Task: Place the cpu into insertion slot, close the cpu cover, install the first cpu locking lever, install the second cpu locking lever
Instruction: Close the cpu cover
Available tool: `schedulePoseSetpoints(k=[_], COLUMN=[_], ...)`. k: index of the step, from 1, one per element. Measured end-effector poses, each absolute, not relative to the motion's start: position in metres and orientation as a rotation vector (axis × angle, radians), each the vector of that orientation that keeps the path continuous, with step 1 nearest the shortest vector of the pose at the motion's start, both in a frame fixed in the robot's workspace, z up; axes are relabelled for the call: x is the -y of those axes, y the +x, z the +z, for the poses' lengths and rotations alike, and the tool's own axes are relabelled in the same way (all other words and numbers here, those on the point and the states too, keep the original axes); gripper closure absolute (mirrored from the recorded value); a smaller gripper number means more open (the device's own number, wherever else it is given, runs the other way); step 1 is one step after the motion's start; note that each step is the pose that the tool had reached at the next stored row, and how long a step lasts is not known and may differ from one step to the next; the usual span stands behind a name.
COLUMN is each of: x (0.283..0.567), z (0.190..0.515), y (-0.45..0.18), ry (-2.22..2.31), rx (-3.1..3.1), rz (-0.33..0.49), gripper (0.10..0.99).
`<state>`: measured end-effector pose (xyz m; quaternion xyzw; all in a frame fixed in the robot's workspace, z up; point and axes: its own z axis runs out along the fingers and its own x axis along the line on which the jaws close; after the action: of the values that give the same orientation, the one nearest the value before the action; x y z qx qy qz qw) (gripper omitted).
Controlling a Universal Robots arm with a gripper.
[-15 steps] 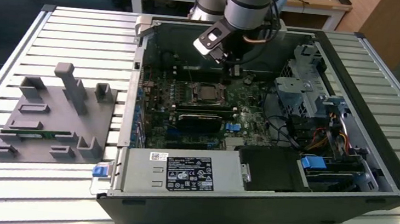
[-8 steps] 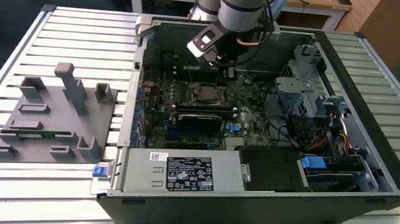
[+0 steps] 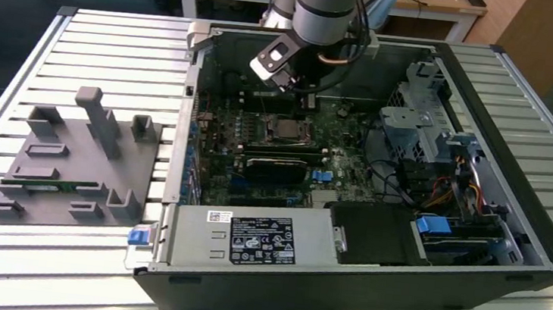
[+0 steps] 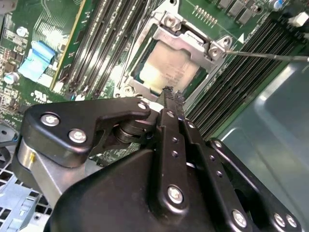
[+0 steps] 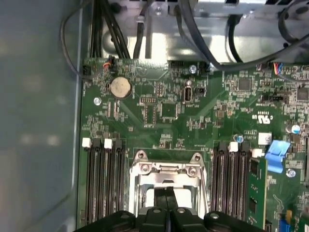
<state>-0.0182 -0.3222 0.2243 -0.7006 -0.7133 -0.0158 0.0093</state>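
On the slatted metal desk (image 3: 115,40) lies an open computer case (image 3: 345,292). Its cpu (image 4: 169,67) sits flat, top upward. Close over it, the claw (image 4: 170,92) is pressed together, empty.

A slatted metal table (image 3: 114,48) bears an open computer case (image 3: 345,292) and grey fixture (image 3: 82,172).

The arm (image 3: 323,7) comes down from the far side, wrist tilted. Its gripper (image 4: 170,94) points downward, black fingers (image 4: 166,135) pressed flat together, no gap between them.
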Motion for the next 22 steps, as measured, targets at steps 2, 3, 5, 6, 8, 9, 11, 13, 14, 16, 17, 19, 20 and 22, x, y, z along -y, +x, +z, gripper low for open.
schedulePoseSetpoints(k=[2,3,5,6,8,9,11,13,14,16,17,19,20,22], x=[0.322,0.322,0.322,0.322,0.322,0.322,0.322,0.322,0.322,0.322,0.322,0.322,0.322,0.322], z=[0.223,0.222,0.218,0.217,0.216,0.215,0.215,0.214,0.214,0.213,0.213,0.212,0.212,0.211], y=[-0.020,-0.020,-0.021,-0.022,-0.024,-0.025,-0.029,-0.032,-0.034,-0.036,-0.037,-0.039,-0.041,-0.043], ry=[-2.188,-2.188,-2.188,-2.188,-2.188,-2.188,-2.188,-2.188,-2.188,-2.188,-2.188,-2.188,-2.188,-2.188], rx=[2.228,2.228,2.227,2.227,2.227,2.227,2.227,2.227,2.227,2.227,2.227,2.227,2.227,2.227], rz=[-0.049,-0.049,-0.049,-0.048,-0.048,-0.048,-0.048,-0.048,-0.048,-0.048,-0.048,-0.048,-0.048,-0.048], gripper=[0.980,0.980,0.980,0.980,0.980,0.980,0.980,0.980,0.980,0.980,0.980,0.980,0.980,0.980])
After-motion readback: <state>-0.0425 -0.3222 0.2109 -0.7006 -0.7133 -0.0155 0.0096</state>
